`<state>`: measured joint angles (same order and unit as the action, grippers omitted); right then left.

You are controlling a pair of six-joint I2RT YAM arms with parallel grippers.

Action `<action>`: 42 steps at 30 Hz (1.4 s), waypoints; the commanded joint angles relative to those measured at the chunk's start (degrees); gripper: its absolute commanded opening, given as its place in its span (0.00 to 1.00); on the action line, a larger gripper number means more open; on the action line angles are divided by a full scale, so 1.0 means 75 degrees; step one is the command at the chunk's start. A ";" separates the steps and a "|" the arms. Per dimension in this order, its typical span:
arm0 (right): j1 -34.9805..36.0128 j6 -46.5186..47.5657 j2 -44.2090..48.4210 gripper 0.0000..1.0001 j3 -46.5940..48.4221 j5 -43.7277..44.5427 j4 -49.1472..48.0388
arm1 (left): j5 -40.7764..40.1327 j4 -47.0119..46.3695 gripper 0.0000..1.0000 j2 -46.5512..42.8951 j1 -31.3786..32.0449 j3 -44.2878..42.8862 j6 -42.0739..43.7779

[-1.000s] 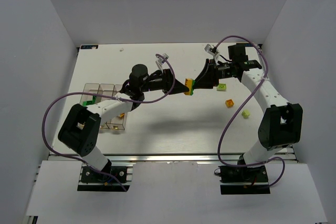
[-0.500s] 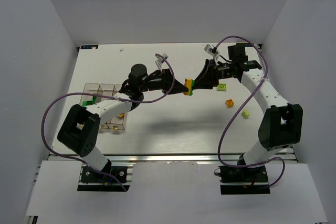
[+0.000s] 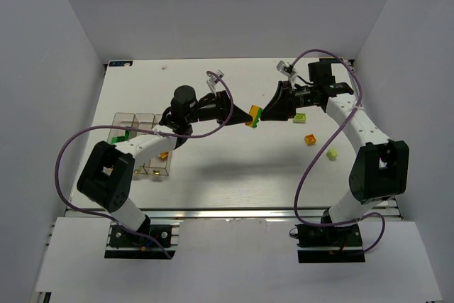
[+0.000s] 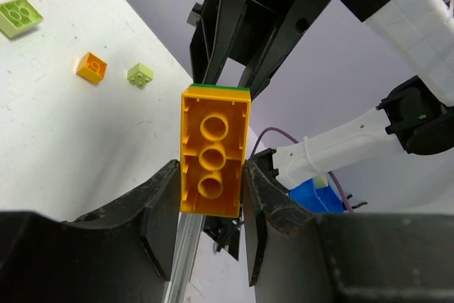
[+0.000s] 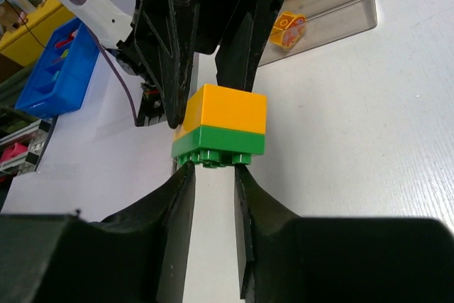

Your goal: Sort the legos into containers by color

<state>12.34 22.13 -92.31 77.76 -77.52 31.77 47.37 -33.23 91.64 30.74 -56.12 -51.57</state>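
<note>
Separation step: left end effector [image 4: 211, 175] gripped orange lego [image 4: 213, 150], right end effector [image 5: 213, 172] at joined green lego [image 5: 218, 145]; next needed right grip on green lego.

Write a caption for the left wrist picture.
Left gripper holds an orange brick topped by a green brick, right gripper beyond.

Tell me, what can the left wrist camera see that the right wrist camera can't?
Only left wrist: the orange brick's hollow underside, plus three loose bricks on the table. Only right wrist: the clear containers holding a small orange lego, and the green brick's studs. Both: the orange brick stuck to the green one, held in the left pincer.
</note>
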 commanded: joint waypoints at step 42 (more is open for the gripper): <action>0.0253 -0.7873 0.0074 0.64 -0.1649 0.0386 -0.8138 | -0.0141 -0.1194 0.33 -0.0124 -0.0161 0.0334 -0.0753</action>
<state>13.82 -35.88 -91.81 65.34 -74.70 -26.04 46.48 -40.32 91.66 29.69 -53.71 -57.08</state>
